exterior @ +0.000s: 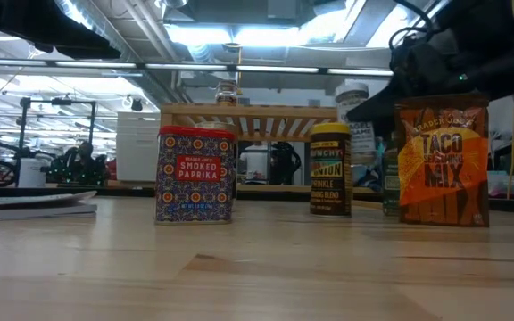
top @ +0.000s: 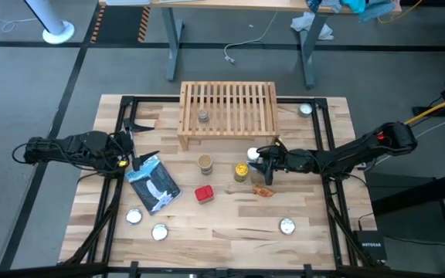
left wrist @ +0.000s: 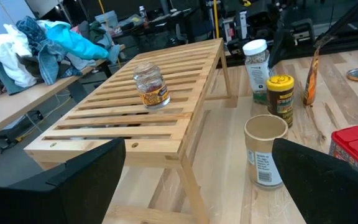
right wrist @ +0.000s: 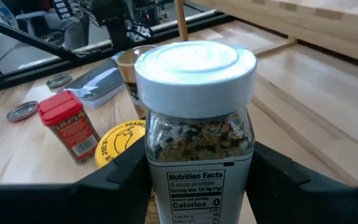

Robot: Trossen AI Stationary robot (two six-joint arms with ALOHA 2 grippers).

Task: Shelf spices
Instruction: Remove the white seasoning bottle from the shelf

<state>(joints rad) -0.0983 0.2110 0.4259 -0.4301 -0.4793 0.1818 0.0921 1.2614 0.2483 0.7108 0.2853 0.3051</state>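
- Left gripper [top: 135, 160] waits off the shelf's [top: 228, 113] front-left corner, fingers spread wide, holding nothing.
- Small clear jar [top: 204, 116] stands upright, alone on the shelf; the slats to its right are bare.
- Right gripper [top: 263, 164] sits before the shelf's front-right corner, fingers clamped on the white-lidded spice jar [right wrist: 194, 118], upright, long axis vertical, lid up.
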